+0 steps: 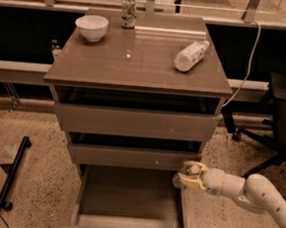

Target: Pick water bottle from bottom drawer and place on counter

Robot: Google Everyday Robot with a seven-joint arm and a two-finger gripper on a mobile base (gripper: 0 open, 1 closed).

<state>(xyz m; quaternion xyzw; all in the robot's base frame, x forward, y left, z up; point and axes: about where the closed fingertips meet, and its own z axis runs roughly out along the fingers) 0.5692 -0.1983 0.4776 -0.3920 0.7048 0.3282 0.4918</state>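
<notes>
1. The gripper (186, 176) hung at the right-hand edge of the open bottom drawer (126, 201), just below the front of the middle drawer (134, 157); it looked closed round a small, pale, see-through thing, which I took for the water bottle (178, 180), though little of it showed.
2. The arm (255, 193), white and smooth-shelled with rounded joints, ran off from it to the lower right.
3. As a judgement, the pick looked done; the bottle seemed clear of the tray, whose visible floor lay bare; the lift past the two upper drawers and the set-down on the counter (136, 68) were left.
4. The bottom drawer was a wide, shallow tray, matt grey-brown, with a plain flat front; the counter was a glossy brown-grey slab, slightly overhanging the cabinet.
5. On the counter stood a round white bowl (92, 27) at the back left and a printed can (128, 12) at the back; a larger opaque white bottle (190, 55) lay on its side at the right; the front middle offered room.
</notes>
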